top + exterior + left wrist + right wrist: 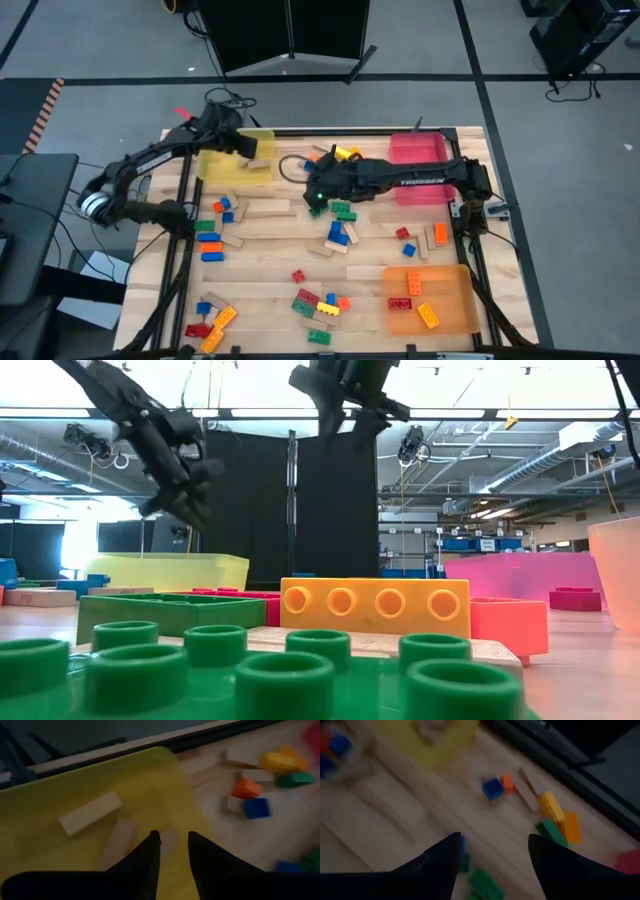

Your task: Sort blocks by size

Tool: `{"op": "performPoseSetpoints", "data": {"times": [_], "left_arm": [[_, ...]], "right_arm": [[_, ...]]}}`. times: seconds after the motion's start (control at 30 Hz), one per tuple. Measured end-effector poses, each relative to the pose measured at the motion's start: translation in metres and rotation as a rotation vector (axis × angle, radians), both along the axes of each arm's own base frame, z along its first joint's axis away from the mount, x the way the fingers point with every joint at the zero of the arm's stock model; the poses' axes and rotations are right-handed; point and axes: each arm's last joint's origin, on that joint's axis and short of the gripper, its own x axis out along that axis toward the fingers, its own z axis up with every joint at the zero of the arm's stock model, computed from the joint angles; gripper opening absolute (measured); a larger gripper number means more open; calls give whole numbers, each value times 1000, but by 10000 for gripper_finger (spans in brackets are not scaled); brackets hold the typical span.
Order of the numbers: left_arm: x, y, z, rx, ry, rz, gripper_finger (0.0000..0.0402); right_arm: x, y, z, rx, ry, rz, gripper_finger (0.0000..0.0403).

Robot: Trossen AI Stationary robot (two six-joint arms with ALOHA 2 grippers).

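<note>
Sorting, partly done. Yellow tray [222, 166], at ten o'clock on the tabletop [270, 285]: three tan wooden blocks [90, 812] are seen inside it.

Orange tray [455, 310], at four o'clock: three studded bricks, one red [400, 304] and two orange [427, 316], are held.

Pink tray [420, 150], at one o'clock: its contents are largely hidden by the right arm.

Left pincer [172, 842]: it is poised over the yellow tray, fingers nearly together with a narrow gap, nothing clamped.

Right pincer [492, 852]: it is raised over the tabletop's middle toward twelve o'clock, fingers apart, empty.

Remaining: most bricks are judged unsorted. Loose clusters are noted at nine o'clock, at centre, at six o'clock [318, 303] and at seven o'clock, with long wooden blocks [262, 210] lying between them.
</note>
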Motion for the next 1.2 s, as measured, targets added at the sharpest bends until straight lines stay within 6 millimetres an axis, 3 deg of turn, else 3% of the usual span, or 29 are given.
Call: {"op": "performPoseSetpoints", "data": {"times": [0.17, 0.3, 0.43, 0.6, 0.7, 0.83, 1.0, 1.2], "left_arm": [[-4, -45, 34, 114, -46, -79, 101], [-5, -89, 48, 140, -63, -123, 75], [-3, -126, 54, 121, -112, -170, 39], [4, -159, 55, 90, -158, -211, 7], [5, -170, 49, 50, -115, -225, 7], [0, -176, 37, -44, 15, -199, 18], [-7, -178, 25, -155, 167, -154, 20], [-2, -177, 23, -126, 190, -193, 20]], "right_arm": [[-13, 13, -25, 62, 126, 42, 227], [-34, 25, -38, 108, 160, 88, 217], [-70, 34, -33, 126, 59, 98, 209], [-120, 36, -32, 164, -149, 141, 203], [-141, 36, -32, 212, -287, 176, 203], [-154, 37, -41, 236, -419, 205, 203], [-156, 38, -46, 278, -499, 220, 202], [-156, 40, -47, 305, -482, 267, 201]]}}
